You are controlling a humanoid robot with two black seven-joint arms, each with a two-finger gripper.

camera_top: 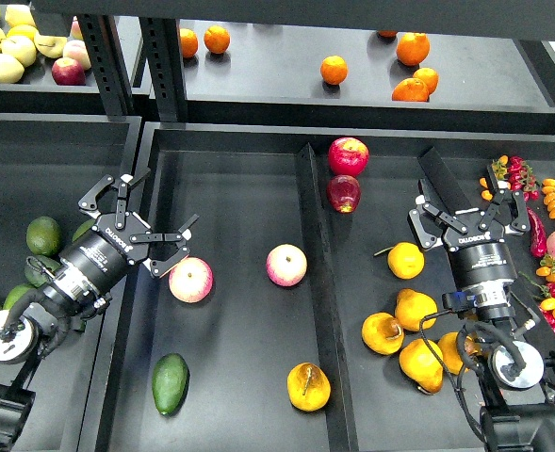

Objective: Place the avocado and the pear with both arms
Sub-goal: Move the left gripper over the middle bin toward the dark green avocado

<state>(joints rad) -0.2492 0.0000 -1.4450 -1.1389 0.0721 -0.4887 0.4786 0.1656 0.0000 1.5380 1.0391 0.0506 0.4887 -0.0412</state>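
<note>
A green avocado point(170, 383) lies at the front left of the middle tray. A golden pear point(308, 386) with a brown blotch lies to its right, by the divider. My left gripper point(138, 219) is open and empty over the tray's left rim, next to a pink-yellow apple point(190, 280), well behind the avocado. My right gripper point(468, 204) is open and empty above the right compartment, just right of a yellow pear point(405, 260). Several more yellow pears point(404, 332) lie in front of it.
A second pink apple point(285, 265) sits mid-tray; two red apples point(347, 169) lie at the back by the divider point(312, 273). Green avocados point(43, 235) fill the left bin. Small orange and red fruits point(550, 202) lie far right. Oranges point(411, 64) sit on the upper shelf.
</note>
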